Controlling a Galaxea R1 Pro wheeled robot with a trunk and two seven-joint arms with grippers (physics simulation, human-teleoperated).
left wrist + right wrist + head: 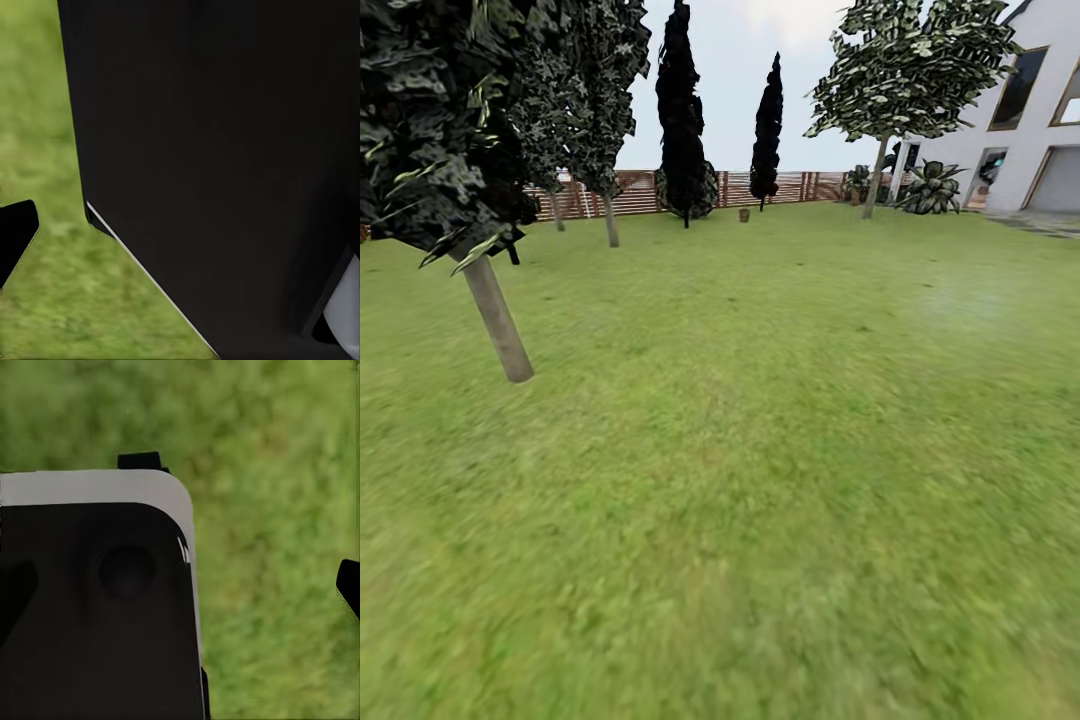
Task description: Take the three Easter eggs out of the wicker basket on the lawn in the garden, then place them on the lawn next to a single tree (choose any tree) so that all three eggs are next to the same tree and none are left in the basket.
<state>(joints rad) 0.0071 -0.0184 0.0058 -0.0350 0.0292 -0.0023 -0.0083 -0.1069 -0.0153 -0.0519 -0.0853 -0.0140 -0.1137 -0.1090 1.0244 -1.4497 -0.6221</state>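
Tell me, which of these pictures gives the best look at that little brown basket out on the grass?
The head view. The basket shows there as a tiny brown speck far across the lawn, near the wooden fence, too small to see any eggs. The two wrist views take in close-up grass and dark robot parts, nothing of the basket.

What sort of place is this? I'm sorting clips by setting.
A fenced garden behind a house, it seems: a wide lawn with trees such as the nearest tree, a brown slatted fence along the far edge, and a white house at the right.
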